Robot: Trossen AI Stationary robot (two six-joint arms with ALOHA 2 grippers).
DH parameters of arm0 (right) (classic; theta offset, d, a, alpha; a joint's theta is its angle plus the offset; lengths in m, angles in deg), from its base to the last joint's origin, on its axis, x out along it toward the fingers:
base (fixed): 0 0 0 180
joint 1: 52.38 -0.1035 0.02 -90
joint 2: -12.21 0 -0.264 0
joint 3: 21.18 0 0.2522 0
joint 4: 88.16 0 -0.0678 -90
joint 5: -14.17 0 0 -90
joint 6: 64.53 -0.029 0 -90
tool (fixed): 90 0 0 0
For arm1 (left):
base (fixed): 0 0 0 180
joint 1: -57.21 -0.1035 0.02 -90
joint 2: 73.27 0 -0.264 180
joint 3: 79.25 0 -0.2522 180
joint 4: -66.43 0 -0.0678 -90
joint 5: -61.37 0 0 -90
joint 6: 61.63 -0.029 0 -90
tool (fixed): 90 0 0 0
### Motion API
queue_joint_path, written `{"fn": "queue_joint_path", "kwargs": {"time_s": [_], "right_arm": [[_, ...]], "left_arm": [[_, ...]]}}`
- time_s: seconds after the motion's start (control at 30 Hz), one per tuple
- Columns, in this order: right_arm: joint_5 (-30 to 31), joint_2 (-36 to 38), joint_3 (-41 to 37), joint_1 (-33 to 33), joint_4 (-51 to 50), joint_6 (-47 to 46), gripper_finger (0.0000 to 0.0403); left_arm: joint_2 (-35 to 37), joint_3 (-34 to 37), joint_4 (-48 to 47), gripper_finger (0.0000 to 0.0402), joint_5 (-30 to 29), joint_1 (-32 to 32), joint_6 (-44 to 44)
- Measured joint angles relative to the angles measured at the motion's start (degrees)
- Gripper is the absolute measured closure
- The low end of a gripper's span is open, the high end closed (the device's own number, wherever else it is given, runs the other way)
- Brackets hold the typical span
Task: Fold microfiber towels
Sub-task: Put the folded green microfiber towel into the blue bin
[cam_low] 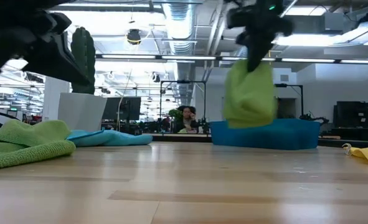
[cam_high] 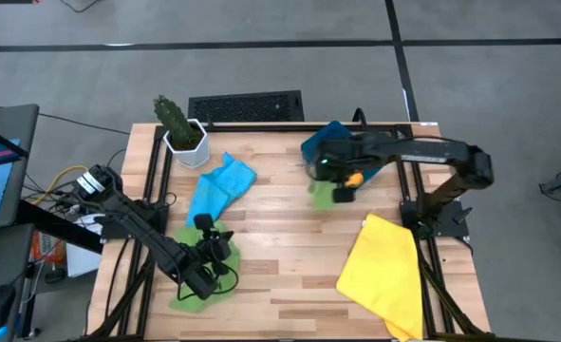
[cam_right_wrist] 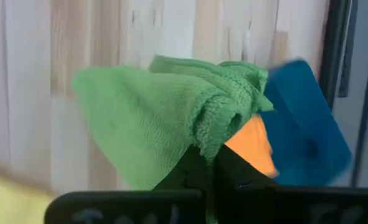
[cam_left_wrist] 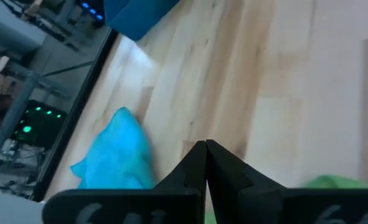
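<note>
The wooden table [cam_high: 289, 256] carries most of the cloths, and by the look of them none is folded yet. The largest, the yellow towel [cam_high: 383, 273], lies loosely spread at the near right corner, its near end reaching the table's near edge; it looks untouched. The light blue towel [cam_high: 217, 187] sits rumpled toward the far left, just beside the potted cactus [cam_high: 179, 125] at the far left corner. A green towel [cam_high: 187, 290] lies crumpled at the near left edge under the left arm, whose left gripper [cam_left_wrist: 206, 163] hovers above it with fingers pressed together and nothing in them. The teal bin [cam_high: 324, 144] stands at the far edge, right of centre. Beside it the right gripper [cam_right_wrist: 208, 163] is clamped on a second green towel [cam_right_wrist: 147, 121], which hangs bunched in the air over the table in front of the bin. An orange towel [cam_right_wrist: 253, 145] shows behind the hanging green one; whether it is also caught in the grip I cannot tell. So I judge the task barely begun: one towel lifted for laying flat, five folds left
</note>
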Motion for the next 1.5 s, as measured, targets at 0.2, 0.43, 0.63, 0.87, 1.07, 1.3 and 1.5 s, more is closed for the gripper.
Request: {"fn": "queue_joint_path", "kwargs": {"time_s": [0.2, 0.43, 0.63, 0.87, 1.07, 1.3, 1.5], "right_arm": [[1.70, 4.17, 0.02, 2.62, -11.66, 8.25, 0.0380], [4.39, 3.08, 0.13, 7.26, -19.07, 17.12, 0.0380], [4.09, -0.10, 0.22, 12.43, -15.36, 26.09, 0.0380], [3.90, -8.43, 0.09, 17.23, -11.13, 32.15, 0.0380], [4.10, -13.66, 0.13, 17.33, -6.58, 37.10, 0.0380], [5.83, -16.04, 0.11, 17.75, -3.45, 40.60, 0.0377], [6.11, -15.93, 0.11, 17.82, 0.27, 42.64, 0.0370]], "left_arm": [[0.00, 0.00, -1.16, 0.0402, -0.25, -1.87, -0.25], [0.00, 0.00, -2.29, 0.0402, -0.70, -3.13, -0.16], [0.00, 0.00, -2.53, 0.0401, -0.79, -3.43, 0.62], [0.00, 0.00, -3.72, 0.0401, -0.79, -3.71, 1.56], [-0.02, 0.00, -3.77, 0.0401, -0.50, -4.97, 1.55], [-0.02, 0.00, -3.89, 0.0401, -0.46, -6.31, 1.48], [-0.02, 0.00, -3.99, 0.0401, -0.41, -6.51, 1.39]]}}
